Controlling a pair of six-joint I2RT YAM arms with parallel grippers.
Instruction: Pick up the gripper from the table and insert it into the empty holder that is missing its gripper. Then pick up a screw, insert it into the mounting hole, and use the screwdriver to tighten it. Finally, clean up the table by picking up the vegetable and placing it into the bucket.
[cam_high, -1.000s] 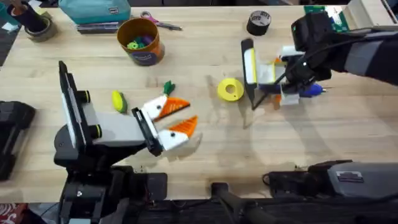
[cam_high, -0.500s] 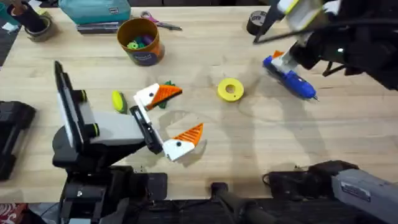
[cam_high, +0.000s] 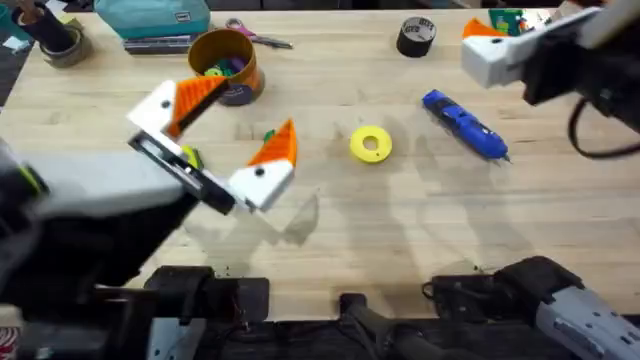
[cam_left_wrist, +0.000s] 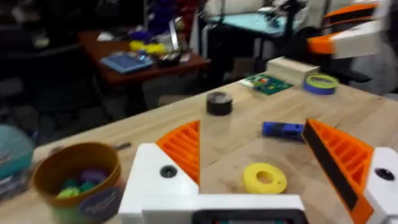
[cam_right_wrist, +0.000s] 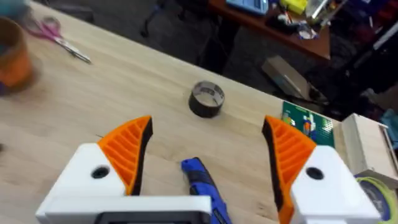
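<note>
While both arms ride high above the table (cam_high: 400, 230), things lie so, near to far:

Left gripper (cam_high: 225, 125): jaws spread wide, holding nothing, at the left over the near half of the table; its wrist view looks across the wood to a room beyond.
Vegetable (cam_high: 268, 136): a green scrap between the left gripper's fingers in the overhead view; which way it points cannot be told.
Yellow ring (cam_high: 371, 144): flat at mid-table.
Screwdriver (cam_high: 464, 125): lying flat right of the ring, long axis running from far left to near right.
Right gripper (cam_right_wrist: 205, 158): fingers well apart and empty; its wrist view shows the screwdriver's blue end between them.
Bucket (cam_high: 225, 62): far left, coloured bits inside.
Black tape roll (cam_high: 416, 36): far right.
</note>
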